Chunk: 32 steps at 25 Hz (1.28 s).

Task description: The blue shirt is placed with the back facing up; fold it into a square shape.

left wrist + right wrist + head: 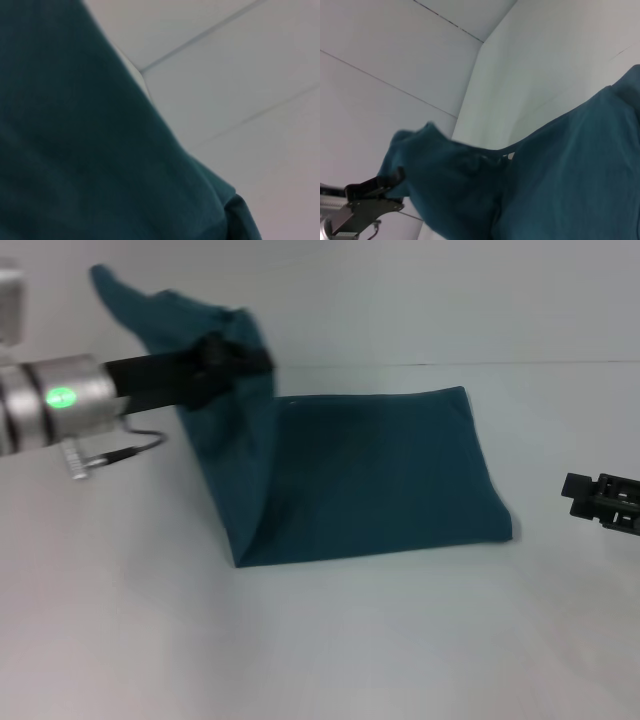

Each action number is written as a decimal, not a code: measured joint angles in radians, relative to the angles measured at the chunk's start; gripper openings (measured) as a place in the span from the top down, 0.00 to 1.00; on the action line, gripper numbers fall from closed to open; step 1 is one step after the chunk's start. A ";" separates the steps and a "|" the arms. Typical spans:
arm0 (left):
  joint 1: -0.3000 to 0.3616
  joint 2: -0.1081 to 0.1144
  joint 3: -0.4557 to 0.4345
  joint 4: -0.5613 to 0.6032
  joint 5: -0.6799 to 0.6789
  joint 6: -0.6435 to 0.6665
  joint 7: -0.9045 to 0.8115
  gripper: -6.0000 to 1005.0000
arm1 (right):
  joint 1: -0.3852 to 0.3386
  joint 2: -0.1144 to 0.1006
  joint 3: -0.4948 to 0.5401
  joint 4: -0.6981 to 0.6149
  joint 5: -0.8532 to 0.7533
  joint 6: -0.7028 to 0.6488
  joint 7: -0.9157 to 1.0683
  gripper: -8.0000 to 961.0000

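The left end effector (232,358) is closed tight on 1 edge of the blue shirt (370,475) and holds it up high, so the cloth could slip out or drop in a messy bunch if the pull is too quick. The shirt is dark teal, soft and plain, with most of it lying flat on the white surface (330,640) in a neat folded shape. The right end effector (578,492) waits off to the side, well apart, and I cannot tell if it is open.

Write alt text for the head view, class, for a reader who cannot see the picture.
The left gripper, shut on the blue shirt, lifts its left end off the white table while the rest lies flat in a partly folded rectangle. The right gripper waits at the table's right edge, apart from the shirt.
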 joint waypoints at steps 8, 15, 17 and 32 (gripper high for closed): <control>-0.118 -0.071 0.243 -0.074 -0.014 -0.200 0.010 0.99 | 0.001 0.004 -0.005 0.000 -0.001 0.002 -0.003 0.28; -0.212 -0.078 0.397 -0.247 -0.064 -0.375 0.117 0.98 | 0.000 0.005 -0.016 0.000 -0.002 0.003 -0.009 0.28; -0.222 -0.078 0.434 -0.266 -0.069 -0.389 0.145 0.97 | -0.002 0.005 -0.018 0.000 -0.002 0.005 -0.009 0.28; 0.101 -0.037 0.319 0.063 -0.186 -0.112 -0.035 0.58 | 0.020 -0.010 -0.022 -0.012 -0.036 0.037 0.006 0.28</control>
